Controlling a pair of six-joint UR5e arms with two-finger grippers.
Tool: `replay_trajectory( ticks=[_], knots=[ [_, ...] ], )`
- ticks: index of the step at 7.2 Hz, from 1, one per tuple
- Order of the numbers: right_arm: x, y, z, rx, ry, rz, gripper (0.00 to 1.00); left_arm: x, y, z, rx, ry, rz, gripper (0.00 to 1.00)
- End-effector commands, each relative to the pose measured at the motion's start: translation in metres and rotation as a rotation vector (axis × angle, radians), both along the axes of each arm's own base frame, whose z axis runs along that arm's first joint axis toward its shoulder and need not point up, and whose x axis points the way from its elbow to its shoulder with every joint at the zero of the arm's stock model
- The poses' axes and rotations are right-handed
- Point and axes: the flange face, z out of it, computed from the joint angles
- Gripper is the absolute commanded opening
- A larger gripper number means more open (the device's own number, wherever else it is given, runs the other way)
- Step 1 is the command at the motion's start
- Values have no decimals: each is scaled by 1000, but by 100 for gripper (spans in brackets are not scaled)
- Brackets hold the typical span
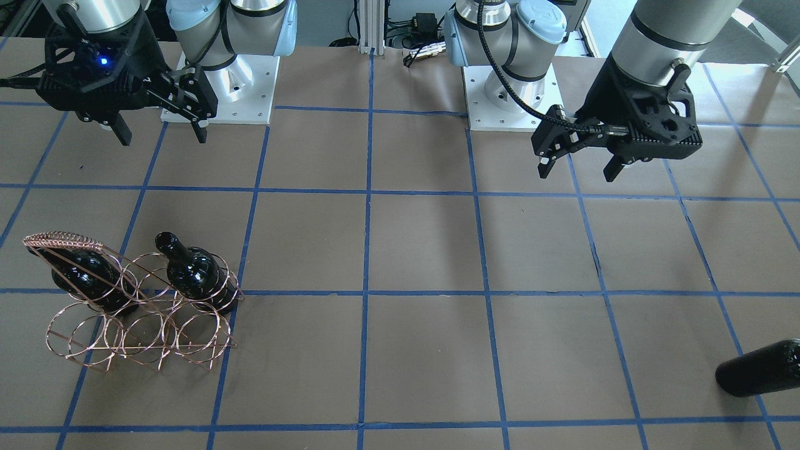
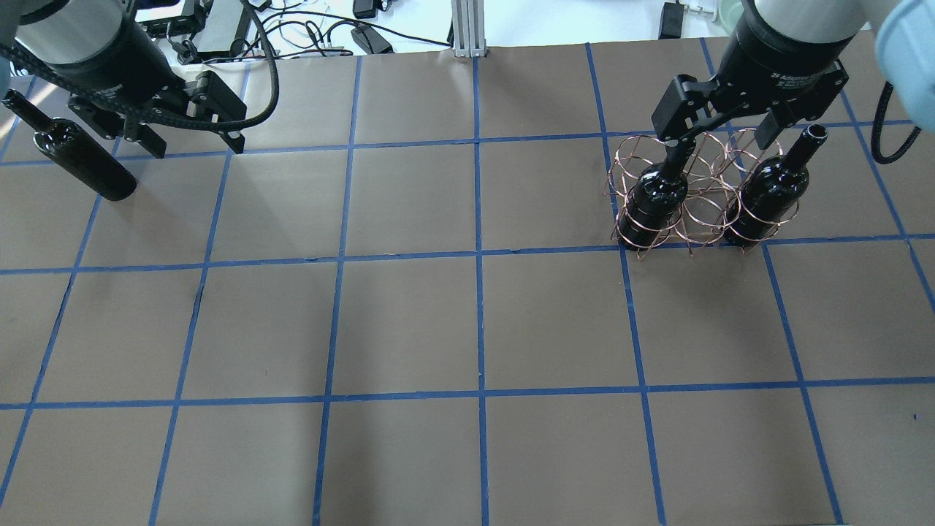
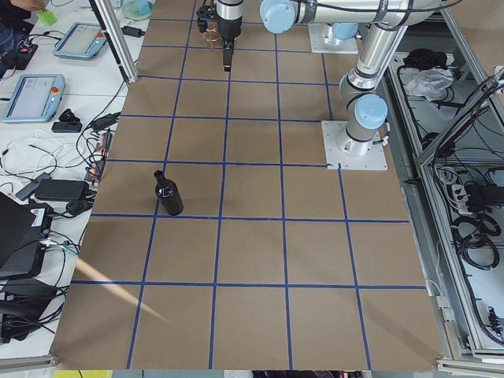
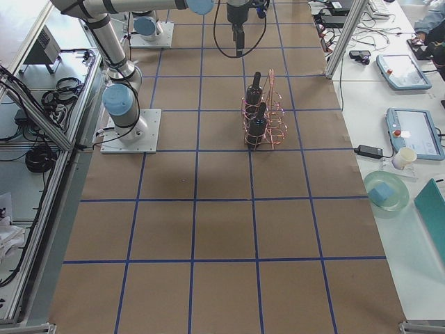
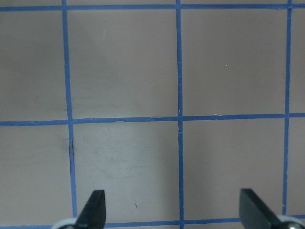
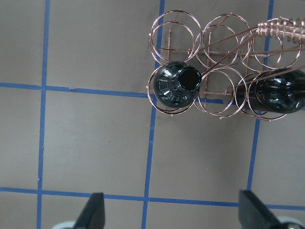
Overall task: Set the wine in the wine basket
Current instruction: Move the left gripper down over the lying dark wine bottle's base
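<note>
The copper wire wine basket (image 2: 697, 219) stands on the robot's right and also shows in the front view (image 1: 134, 340) and right wrist view (image 6: 214, 45). Two black wine bottles stand in its end rings (image 2: 654, 201) (image 2: 767, 191), with an open ring between them. My right gripper (image 2: 719, 142) hangs open and empty above the basket; its fingertips (image 6: 93, 212) frame the right wrist view. A third wine bottle (image 2: 80, 157) stands upright on the table at the far left (image 1: 759, 369). My left gripper (image 2: 196, 142) is open and empty beside it, apart from it (image 5: 174, 214).
The brown paper table (image 2: 475, 321) carries a blue tape grid. The arm bases (image 1: 219, 87) (image 1: 512, 94) stand at the robot's edge. Cables and devices (image 2: 307, 29) lie beyond the far edge, tablets and a bowl (image 4: 386, 191) on the side benches.
</note>
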Motion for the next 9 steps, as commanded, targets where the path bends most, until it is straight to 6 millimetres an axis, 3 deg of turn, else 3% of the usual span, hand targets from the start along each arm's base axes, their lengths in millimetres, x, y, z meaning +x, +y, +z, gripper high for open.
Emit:
replay_trajectory(
  ticks=[1, 2, 5, 7, 9],
  knots=[
    [-2, -1, 1, -2, 1, -4, 100, 49, -12, -4, 1, 0, 28, 100],
    [-1, -1, 1, -2, 1, -3, 100, 71, -19, -3, -15, -13, 14, 100],
    [-1, -1, 0, -1, 2, -1, 100, 170, -60, 7, -46, -39, 34, 100],
    [-1, 0, 1, -4, 1, 0, 100, 244, -90, -5, -55, -55, 47, 100],
    [0, 0, 1, -4, 3, 2, 100, 299, -116, -30, -67, -90, 13, 100]
  ],
)
